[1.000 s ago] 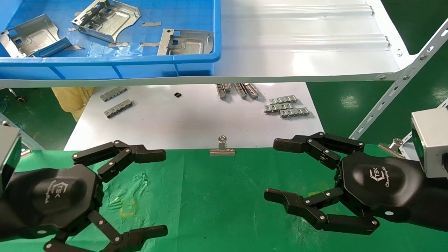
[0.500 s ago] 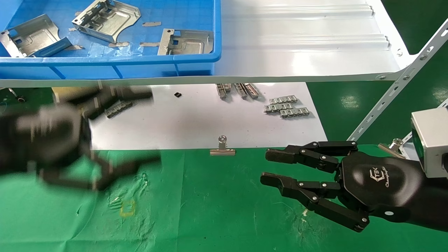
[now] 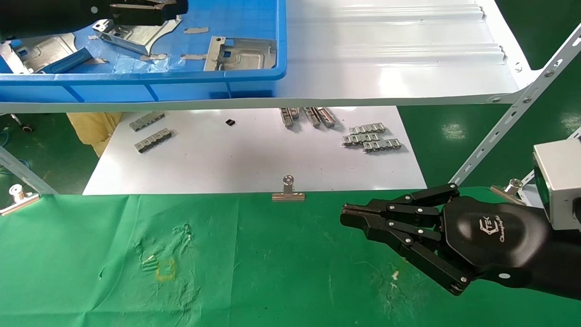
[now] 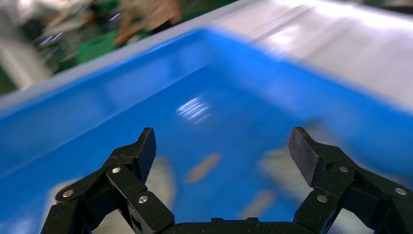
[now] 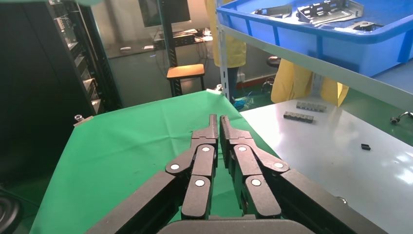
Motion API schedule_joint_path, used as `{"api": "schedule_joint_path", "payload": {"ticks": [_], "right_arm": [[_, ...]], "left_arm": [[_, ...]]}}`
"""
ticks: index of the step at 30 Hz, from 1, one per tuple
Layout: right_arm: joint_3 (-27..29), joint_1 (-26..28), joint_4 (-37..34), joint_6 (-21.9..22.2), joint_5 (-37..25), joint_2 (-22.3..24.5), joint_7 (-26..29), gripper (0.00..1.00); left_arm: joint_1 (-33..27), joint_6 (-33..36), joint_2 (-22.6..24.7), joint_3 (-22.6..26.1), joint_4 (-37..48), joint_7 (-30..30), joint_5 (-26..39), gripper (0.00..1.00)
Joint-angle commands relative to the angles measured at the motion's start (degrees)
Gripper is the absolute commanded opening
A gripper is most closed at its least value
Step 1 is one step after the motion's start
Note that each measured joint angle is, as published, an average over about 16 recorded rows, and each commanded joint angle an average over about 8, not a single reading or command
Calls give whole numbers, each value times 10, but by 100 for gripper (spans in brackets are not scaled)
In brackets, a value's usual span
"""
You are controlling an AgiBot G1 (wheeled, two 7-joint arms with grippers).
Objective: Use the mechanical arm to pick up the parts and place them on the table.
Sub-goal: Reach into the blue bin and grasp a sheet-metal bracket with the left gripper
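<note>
The left black jointed-finger tool [image 4: 221, 163] is held over the blue plastic bin [image 3: 254, 77] on the glossy white shelf [image 3: 386, 54], its fingers [image 4: 139, 151] spread wide with nothing between them. Silvery stamped sheet-metal parts [image 3: 240, 53] lie inside the bin, below and just beside this tool; one [image 3: 131, 34] is partly covered by it in the head view. The right black jointed-finger tool [image 3: 349, 215] is seen well above the green-cloth table [image 3: 272, 272], its fingers [image 5: 207, 134] pressed together and empty. A silver binder clip [image 3: 288, 193] sits at the cloth's far edge, between the two tools.
</note>
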Motion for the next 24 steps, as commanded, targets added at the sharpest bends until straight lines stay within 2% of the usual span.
{"api": "schedule_joint_path", "payload": {"ticks": [1,4,5,6,7,12,24], "right_arm": [[0,0,0,0,0,0,0,32],[0,0,0,0,0,0,0,70],[0,0,0,0,0,0,0,82],[0,0,0,0,0,0,0,93],[0,0,0,0,0,0,0,100],[0,0,0,0,0,0,0,100],[0,0,0,0,0,0,0,100]], "left_arm": [[-34,-43,28,13,72,12,33,46],[-52,-106,50,18,132,25,51,9],[-56,-122,56,20,147,28,55,2],[-59,-135,60,20,160,31,58,0],[-62,-144,64,21,171,34,60,0],[-71,-161,73,23,206,46,65,0],[-84,-152,77,22,238,65,63,0]]}}
